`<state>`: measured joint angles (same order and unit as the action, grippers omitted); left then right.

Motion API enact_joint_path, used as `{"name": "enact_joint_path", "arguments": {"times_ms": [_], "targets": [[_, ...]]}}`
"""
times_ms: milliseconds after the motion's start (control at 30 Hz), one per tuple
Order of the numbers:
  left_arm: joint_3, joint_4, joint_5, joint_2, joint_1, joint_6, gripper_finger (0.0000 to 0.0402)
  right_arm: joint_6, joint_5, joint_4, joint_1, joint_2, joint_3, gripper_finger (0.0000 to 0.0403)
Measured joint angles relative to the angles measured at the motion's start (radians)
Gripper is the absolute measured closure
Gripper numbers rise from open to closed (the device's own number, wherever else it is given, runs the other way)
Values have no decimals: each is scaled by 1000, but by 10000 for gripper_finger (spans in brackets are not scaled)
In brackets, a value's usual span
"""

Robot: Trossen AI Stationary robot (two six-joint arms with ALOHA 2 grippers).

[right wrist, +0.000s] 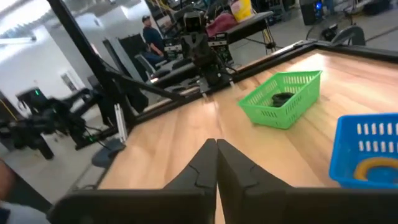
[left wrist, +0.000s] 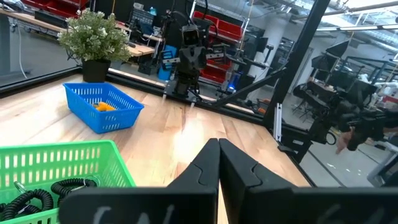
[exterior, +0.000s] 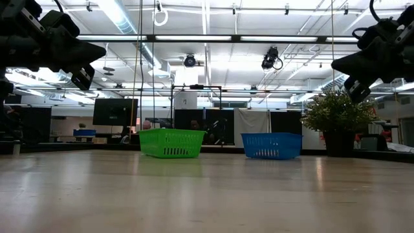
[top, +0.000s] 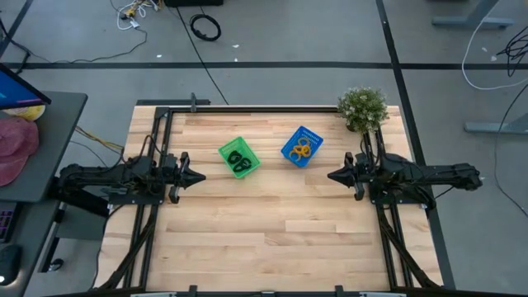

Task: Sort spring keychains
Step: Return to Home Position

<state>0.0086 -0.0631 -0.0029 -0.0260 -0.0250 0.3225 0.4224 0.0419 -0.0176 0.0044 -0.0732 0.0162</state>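
Black spring keychains lie inside the green basket; they show in the left wrist view too. Orange spring keychains lie in the blue basket, also seen as orange keychains from the left wrist. My left gripper hovers shut at the table's left side, left of the green basket. My right gripper hovers shut at the right side, right of the blue basket. Both are raised above the table and hold nothing.
A potted plant stands at the far right corner of the table, behind my right arm. The two baskets sit side by side toward the far edge. Bare wood spans the middle and near part.
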Motion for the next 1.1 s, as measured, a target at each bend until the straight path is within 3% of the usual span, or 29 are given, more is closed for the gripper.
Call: {"name": "enact_joint_path", "arguments": {"times_ms": [267, 1100], "targets": [[0, 0, 0, 0, 0, 0, 397, -40, 0, -1, 0, -6, 0, 368], [0, 0, 0, 0, 0, 0, 397, 13, -34, -4, -2, -6, 0, 367]]}}
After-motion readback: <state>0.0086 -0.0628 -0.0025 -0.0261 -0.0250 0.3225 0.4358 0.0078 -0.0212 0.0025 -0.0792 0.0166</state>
